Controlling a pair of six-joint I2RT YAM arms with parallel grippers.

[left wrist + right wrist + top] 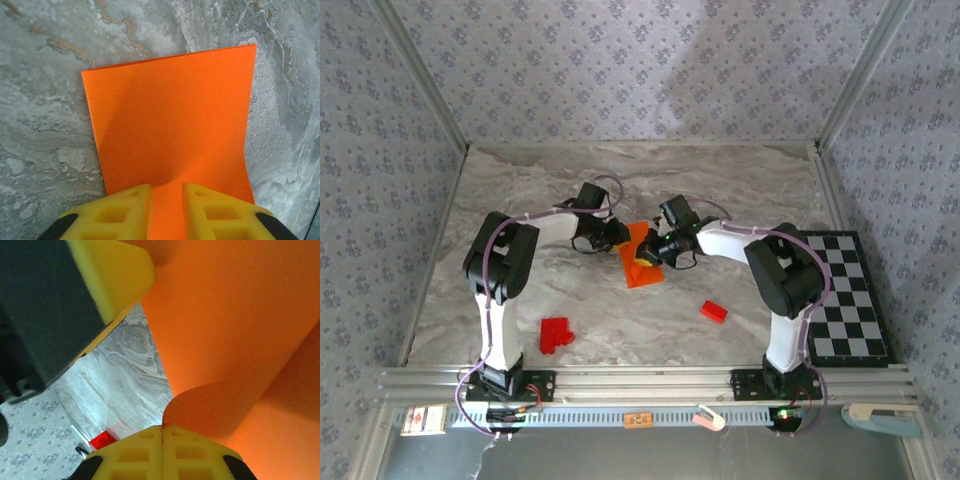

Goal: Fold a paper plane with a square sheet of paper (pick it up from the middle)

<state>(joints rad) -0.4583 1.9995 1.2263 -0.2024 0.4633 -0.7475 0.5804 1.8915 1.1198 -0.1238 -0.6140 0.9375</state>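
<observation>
1. I read this as a robot lab test cell, not a home or shop.
2. Left arm (500, 265) and right arm (785, 275) are bolted to an aluminium rail (640, 382) at the near edge. Cables run along them.
3. Walls (620, 70) are flat panels in a small floral print, held in metal corner posts (423, 75). It's a boxed enclosure.
4. Table top (720, 180) is a marble-print surface.
5. A black-and-white chequered board (850, 300) lies flat on the right.
6. Red blocks (556, 334) lie loose.
</observation>
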